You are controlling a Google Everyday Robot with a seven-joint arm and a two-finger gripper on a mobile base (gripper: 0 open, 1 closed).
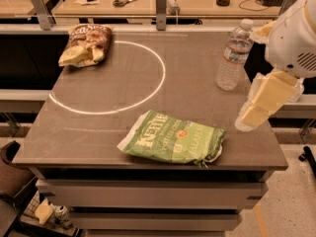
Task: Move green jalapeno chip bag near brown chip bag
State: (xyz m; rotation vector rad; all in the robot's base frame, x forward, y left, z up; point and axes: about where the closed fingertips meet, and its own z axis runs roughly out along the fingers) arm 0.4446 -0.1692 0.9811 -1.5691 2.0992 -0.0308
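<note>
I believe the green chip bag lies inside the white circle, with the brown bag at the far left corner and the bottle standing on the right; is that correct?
No: the camera view shows the green chip bag outside the white circle, near the front of the table. The brown bag and bottle are as you say. The gripper hangs at its right edge.

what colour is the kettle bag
Kettle bag: light green, white lettering, camera view; gripper hangs right of it.

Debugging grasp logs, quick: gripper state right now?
Gripper: open; at the right edge of the table, apart from the green jalapeno chip bag.
</note>
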